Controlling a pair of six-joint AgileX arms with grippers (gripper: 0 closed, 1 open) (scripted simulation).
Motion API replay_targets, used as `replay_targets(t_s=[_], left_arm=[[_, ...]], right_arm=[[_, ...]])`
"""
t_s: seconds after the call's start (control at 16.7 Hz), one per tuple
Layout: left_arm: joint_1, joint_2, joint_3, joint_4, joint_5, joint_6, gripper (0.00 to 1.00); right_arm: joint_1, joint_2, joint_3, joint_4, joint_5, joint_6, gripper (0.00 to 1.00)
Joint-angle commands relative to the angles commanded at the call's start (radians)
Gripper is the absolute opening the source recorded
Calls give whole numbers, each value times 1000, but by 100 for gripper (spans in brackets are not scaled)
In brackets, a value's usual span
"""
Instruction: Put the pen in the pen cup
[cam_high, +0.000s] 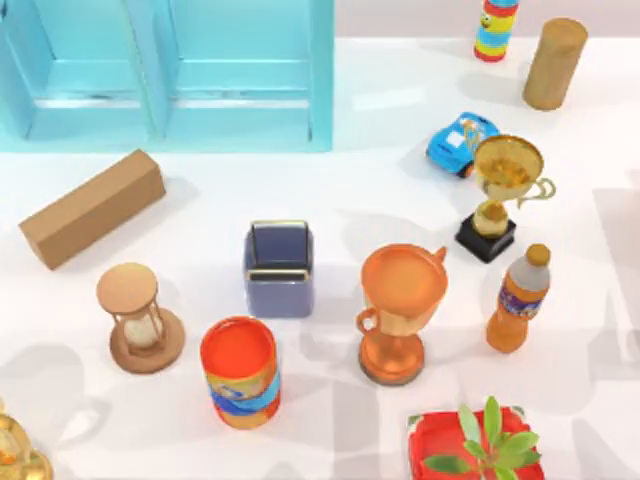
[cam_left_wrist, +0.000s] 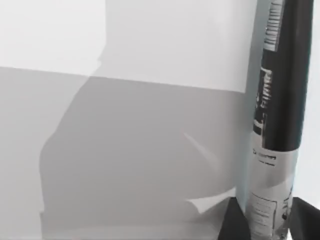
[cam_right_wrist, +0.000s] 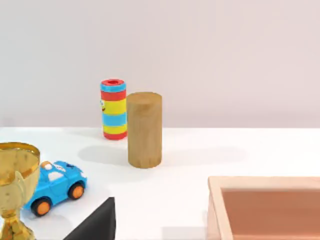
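Observation:
The pen (cam_left_wrist: 280, 100) is a thick black and silver barrel with printed labels, and in the left wrist view it stands out from between two dark fingers (cam_left_wrist: 232, 222). My left gripper (cam_left_wrist: 270, 227) is shut on it, over bare white table crossed by grey shadows. The pen cup (cam_high: 279, 268) is a blue-grey square cup, open at the top, standing upright in the middle of the table in the top view. A dark part of my right gripper (cam_right_wrist: 97, 222) shows low in the right wrist view, facing the table's back right corner.
Around the cup stand an hourglass (cam_high: 139, 318), an orange can (cam_high: 240, 371), an orange trophy (cam_high: 400, 310), a bottle (cam_high: 519, 298) and a gold trophy (cam_high: 503, 195). Farther off are a cardboard box (cam_high: 92, 207), a blue cabinet (cam_high: 170, 70), a toy car (cam_high: 460, 142), a wooden cylinder (cam_right_wrist: 144, 129), a striped can (cam_right_wrist: 113, 108) and a potted plant (cam_high: 470, 445).

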Motion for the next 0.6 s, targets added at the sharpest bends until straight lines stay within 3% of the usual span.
replay_targets(t_s=[0.24, 0.6], left_arm=[[65, -102, -2, -110, 19, 64, 0], [235, -388, -37, -507, 54, 249, 0]], right_arm=[[0, 0, 0, 0, 0, 0, 100], [0, 0, 0, 0, 0, 0, 100]])
